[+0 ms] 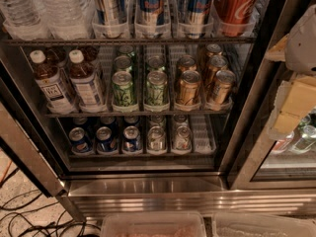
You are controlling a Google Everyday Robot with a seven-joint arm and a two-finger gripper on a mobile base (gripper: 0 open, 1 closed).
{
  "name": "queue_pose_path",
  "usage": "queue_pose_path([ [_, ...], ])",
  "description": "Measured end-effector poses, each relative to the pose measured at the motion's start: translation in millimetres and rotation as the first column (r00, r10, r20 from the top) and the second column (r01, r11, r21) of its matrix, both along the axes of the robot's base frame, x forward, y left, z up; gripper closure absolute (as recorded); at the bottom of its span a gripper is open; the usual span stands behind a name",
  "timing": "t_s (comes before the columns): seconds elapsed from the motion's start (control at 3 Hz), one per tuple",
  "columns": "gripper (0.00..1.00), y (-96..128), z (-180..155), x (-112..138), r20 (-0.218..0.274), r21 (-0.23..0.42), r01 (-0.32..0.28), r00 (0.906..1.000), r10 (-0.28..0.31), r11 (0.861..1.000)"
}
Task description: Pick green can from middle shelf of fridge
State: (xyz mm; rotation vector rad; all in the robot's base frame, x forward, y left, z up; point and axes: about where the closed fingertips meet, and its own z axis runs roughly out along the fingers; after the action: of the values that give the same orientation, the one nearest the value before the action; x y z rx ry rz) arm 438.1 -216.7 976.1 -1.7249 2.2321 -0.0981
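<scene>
On the middle shelf (133, 113) of the fridge (148, 185), green cans stand upright in two clear lane trays, one behind another. The green can (156, 89) at the front of the right lane stands just beside a second green can (123, 89) at the front of the left lane, and both are close to the front rail. To their right are gold-bronze cans (188, 88), and to their left two tea bottles (86, 83) with white caps. Blue cans (79, 139) stand on the rack below, tall blue-silver cans (150, 6) on the rack above. The gripper (295, 105) is at the right edge of the view, before the neighbouring glass door, well apart from the green cans. It is spread wide open.
</scene>
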Motion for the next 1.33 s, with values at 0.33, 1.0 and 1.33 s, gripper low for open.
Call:
queue_pose_path([
  [0.33, 0.00, 0.0, -0.1, 0.0, 0.000, 0.000, 0.000, 1.0000, 0.000, 1.000],
  [1.0, 0.00, 11.1, -37.8, 1.2, -0.030, 0.041, -0.013, 0.9994, 0.014, 0.999],
  [1.33, 0.00, 38.7, -87.1, -13.6, -0.044, 0.118, -0.031, 0.9983, 0.037, 0.993],
])
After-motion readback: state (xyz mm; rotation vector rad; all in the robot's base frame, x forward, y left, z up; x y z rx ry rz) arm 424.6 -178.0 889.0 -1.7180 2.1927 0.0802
